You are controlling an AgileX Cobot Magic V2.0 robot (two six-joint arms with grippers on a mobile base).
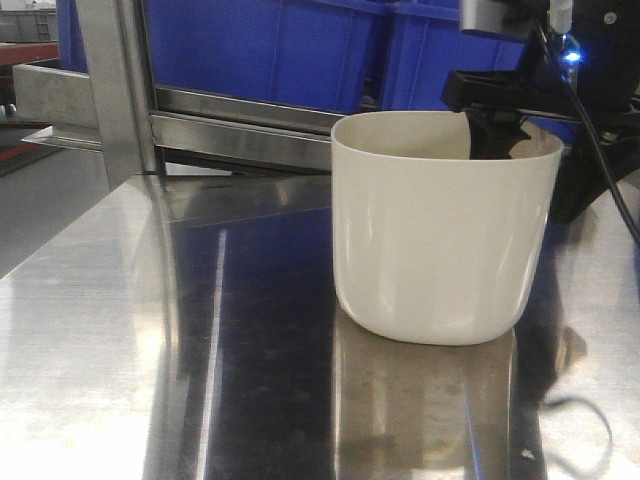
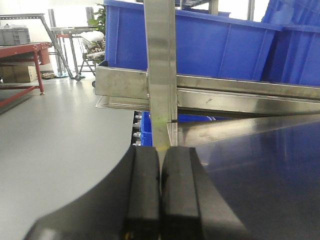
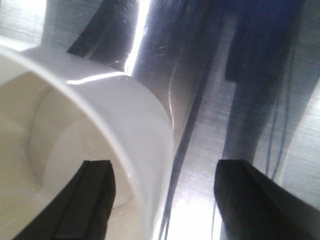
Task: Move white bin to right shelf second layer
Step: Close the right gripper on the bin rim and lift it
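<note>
While the white bin [image 1: 440, 230] stands upright on the steel tabletop [image 1: 120, 340], right of centre in the front view, we note the right gripper [image 1: 497, 125] at its far rim, upper right of the frame, with one black finger dipping into the mouth. Right wrist view: jaws wide apart, straddling the bin's wall. The left finger [image 3: 87, 200] is inside the tub and the right finger [image 3: 250, 200] is outside, over the tabletop. We see neither pressing the wall, so we log this hand as spread and holding nothing. Left wrist view: left gripper [image 2: 160, 195] at bottom centre, pads pressed together with nothing between them, facing a steel upright post [image 2: 160, 75]. Blue crates [image 1: 270, 40] sit on a rack rail [image 1: 240, 135] behind the table, across the top of the front view, apart from the bin. A black cable [image 1: 600, 170] drops past the bin's right side.
</note>
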